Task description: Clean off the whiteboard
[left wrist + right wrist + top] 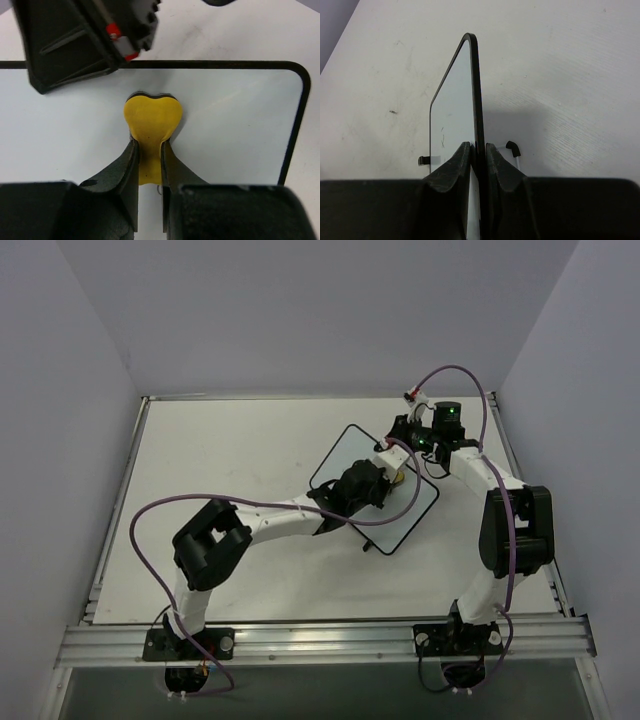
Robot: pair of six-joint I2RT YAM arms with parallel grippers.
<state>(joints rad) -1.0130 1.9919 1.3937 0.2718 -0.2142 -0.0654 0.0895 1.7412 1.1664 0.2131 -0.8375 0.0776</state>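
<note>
The whiteboard point(402, 512) lies in the middle of the table, white with a thin black frame. My left gripper point(149, 150) is shut on a yellow eraser point(151, 116) whose front end presses on the board surface point(240, 125). In the top view the left gripper point(388, 480) sits over the board's middle. My right gripper point(479, 150) is shut on the whiteboard's edge point(476, 90), which shows end-on. Faint dark marks point(442, 140) show on the board near the right fingers. The right gripper point(412, 452) holds the board's far edge.
The table point(230, 450) is white with a raised rim. An aluminium rail point(320, 640) runs along the near edge by the arm bases. Purple cables point(150, 515) loop off both arms. Two small black clips point(512, 146) stick out beside the board.
</note>
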